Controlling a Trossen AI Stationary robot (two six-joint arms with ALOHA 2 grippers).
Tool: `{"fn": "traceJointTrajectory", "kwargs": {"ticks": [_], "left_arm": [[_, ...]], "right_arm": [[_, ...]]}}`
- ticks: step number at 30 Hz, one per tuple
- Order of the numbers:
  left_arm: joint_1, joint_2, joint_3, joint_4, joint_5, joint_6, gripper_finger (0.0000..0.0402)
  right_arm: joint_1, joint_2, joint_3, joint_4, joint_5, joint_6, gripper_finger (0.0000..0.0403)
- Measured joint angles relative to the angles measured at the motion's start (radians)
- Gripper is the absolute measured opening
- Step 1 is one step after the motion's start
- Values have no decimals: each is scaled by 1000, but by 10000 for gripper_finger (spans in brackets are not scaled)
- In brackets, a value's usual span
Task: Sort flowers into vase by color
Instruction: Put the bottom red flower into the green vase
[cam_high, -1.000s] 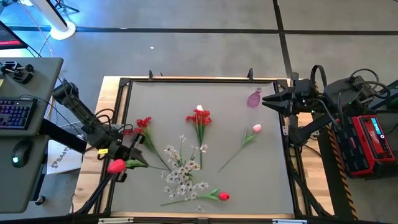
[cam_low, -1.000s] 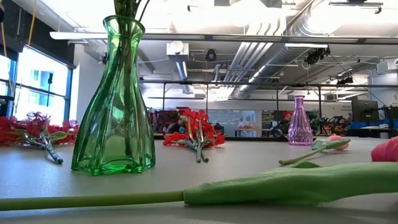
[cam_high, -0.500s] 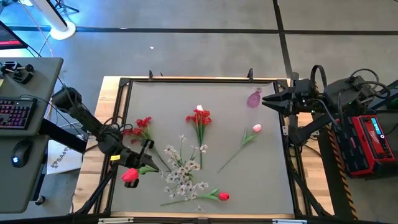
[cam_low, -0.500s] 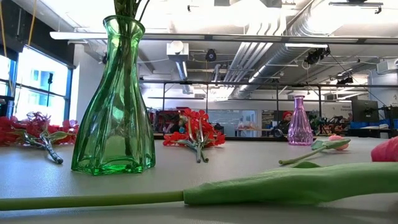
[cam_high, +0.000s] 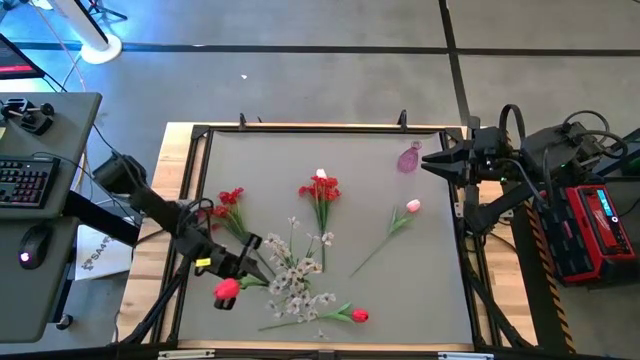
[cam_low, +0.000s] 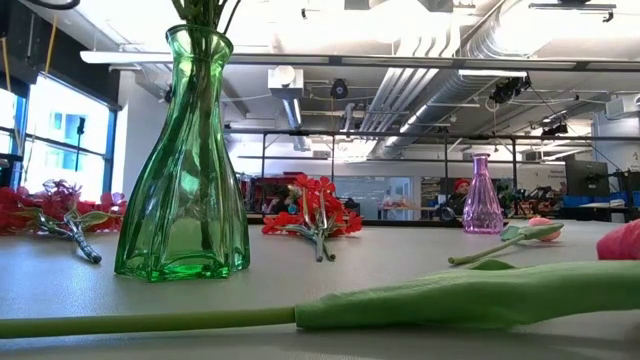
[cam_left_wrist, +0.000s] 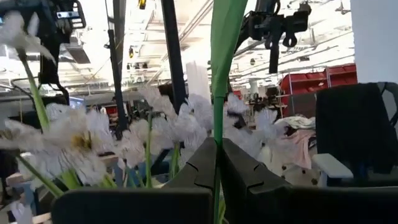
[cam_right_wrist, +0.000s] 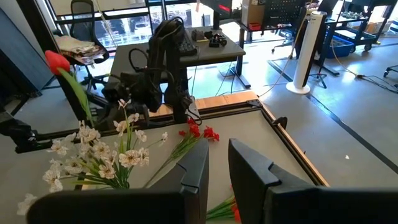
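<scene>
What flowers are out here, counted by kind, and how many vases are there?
Red tulips: 2
Pink tulips: 1
Red blossom clusters: 2
White blossom sprays: 1 bunch
Vases: 2, green vase and purple vase
Total: 8

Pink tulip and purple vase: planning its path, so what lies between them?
Bare mat in the high view between the pink tulip and purple vase.
</scene>
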Motion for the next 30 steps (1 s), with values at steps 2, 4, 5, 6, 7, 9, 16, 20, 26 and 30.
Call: {"fn": "traceJointTrajectory", "kwargs": {"ticks": [2,4,5,6,7,9,16,20,26,30], "left_arm": [[8,21,0,10,0,-10,0],[15,37,0,8,0,-27,0],[19,43,0,7,-2,-33,0],[20,46,0,7,-3,-36,0],[20,48,0,7,-5,-37,0],[19,48,0,7,-10,-35,0],[-3,-3,0,-7,-52,-11,0],[-7,-55,0,-66,-68,36,0],[1,-115,0,-169,-71,36,0],[23,-104,-2,-182,-28,36,0]], "right_arm": [[0,0,0,0,0,0,51],[0,0,0,0,0,0,51],[0,0,0,0,0,0,51],[0,0,0,0,0,0,51],[0,0,0,0,0,0,51],[0,0,0,0,0,0,51],[0,0,0,0,0,0,51],[0,0,0,0,0,0,51],[0,0,0,0,0,0,51],[0,0,0,0,1,0,51]]}}
